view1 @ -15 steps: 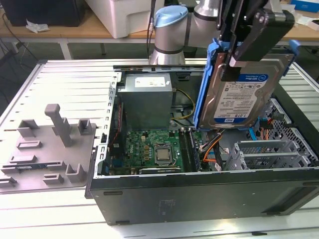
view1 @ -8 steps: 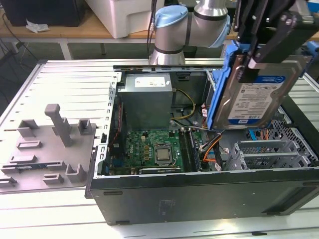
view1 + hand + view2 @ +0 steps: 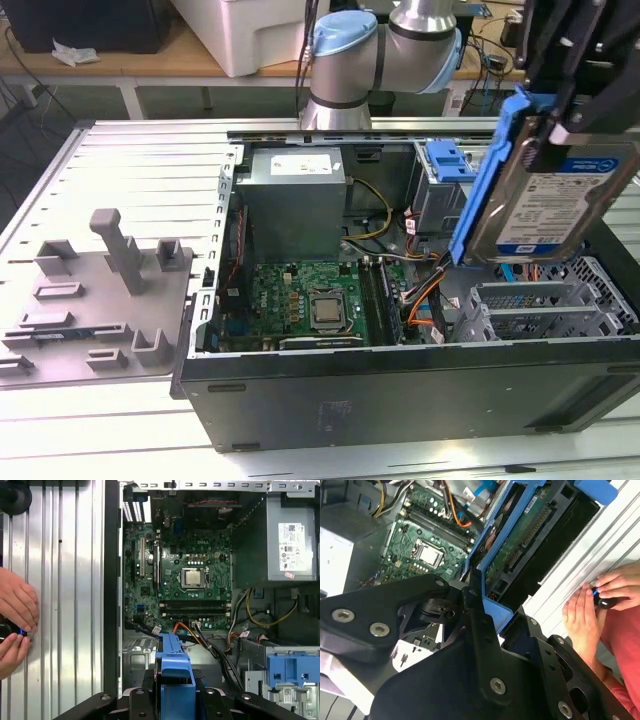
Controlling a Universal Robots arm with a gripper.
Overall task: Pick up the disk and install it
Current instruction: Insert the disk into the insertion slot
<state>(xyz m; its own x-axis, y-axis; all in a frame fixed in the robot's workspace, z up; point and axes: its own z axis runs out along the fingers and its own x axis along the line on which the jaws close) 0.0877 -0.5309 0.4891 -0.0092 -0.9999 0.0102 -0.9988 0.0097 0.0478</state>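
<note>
No print can be read. The disk (image 3: 545,195) bears a white-and-blue label (image 3: 565,208); the grey box (image 3: 295,215), at 12 o'clock from the circuit board (image 3: 290,295), bears a white sticker (image 3: 297,163).

You have the disk (image 3: 548,205) between the jaws of your gripper (image 3: 568,118), over the open computer case (image 3: 400,390). Below the jaws and toward the exterior view's left, the motherboard (image 3: 300,300) lies in the case, the power supply (image 3: 295,200) behind it. A person's hands (image 3: 17,605) rest on the table (image 3: 75,580) outside the case wall
</note>
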